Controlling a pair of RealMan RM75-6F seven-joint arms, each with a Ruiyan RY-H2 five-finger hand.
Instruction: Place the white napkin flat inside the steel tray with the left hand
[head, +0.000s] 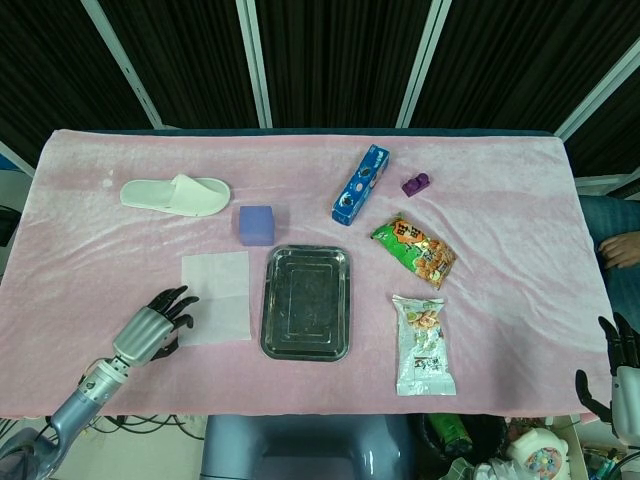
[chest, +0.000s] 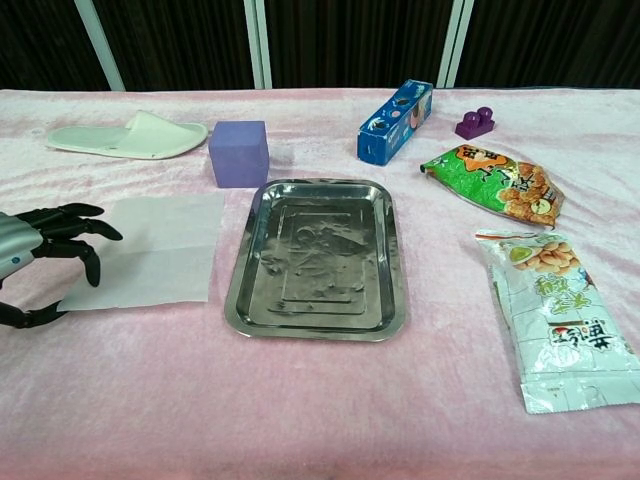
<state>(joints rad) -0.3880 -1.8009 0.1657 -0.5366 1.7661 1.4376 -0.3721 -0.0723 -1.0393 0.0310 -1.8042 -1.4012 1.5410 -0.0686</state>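
Observation:
The white napkin (head: 216, 296) (chest: 150, 250) lies on the pink cloth just left of the steel tray (head: 306, 300) (chest: 318, 255), which holds nothing. My left hand (head: 155, 325) (chest: 45, 255) is at the napkin's left edge, fingers spread and reaching over that edge. Its thumb sits lower, with the tip at the napkin's near-left corner. That corner looks slightly pushed up. My right hand (head: 620, 365) hangs off the table's near right corner with fingers apart, holding nothing.
A white slipper (head: 176, 194) and a purple cube (head: 256, 224) lie behind the napkin. A blue box (head: 361, 184), a small purple piece (head: 416, 184), a green snack bag (head: 415, 250) and a white snack bag (head: 424, 343) are right of the tray.

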